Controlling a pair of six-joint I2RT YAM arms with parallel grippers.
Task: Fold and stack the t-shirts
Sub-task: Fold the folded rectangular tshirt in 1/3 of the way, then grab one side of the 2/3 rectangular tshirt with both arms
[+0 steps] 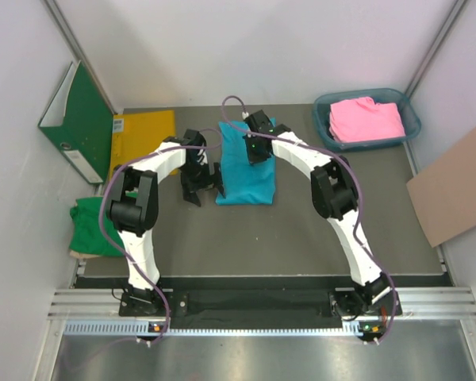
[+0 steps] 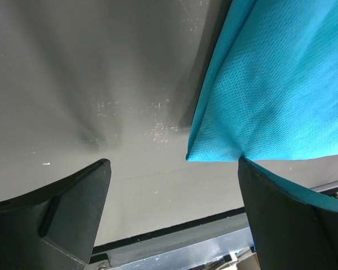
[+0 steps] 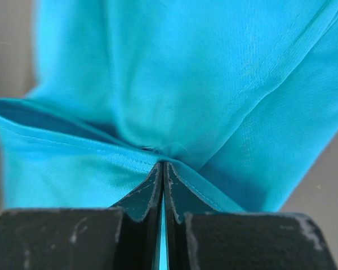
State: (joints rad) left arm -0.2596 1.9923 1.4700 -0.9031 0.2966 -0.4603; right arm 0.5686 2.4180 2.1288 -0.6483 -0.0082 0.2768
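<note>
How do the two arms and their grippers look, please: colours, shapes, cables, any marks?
The left arm and the right arm have white rounded links joined by black joints. A thin purple cable loops loosely along each one. The left gripper and the right gripper have flat, dark, tapering fingers; those of the right show pale scuff marks. No readable lettering shows.

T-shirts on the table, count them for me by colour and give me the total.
turquoise t-shirt: 1
green t-shirt: 1
pink t-shirt: 1
Total: 3
</note>
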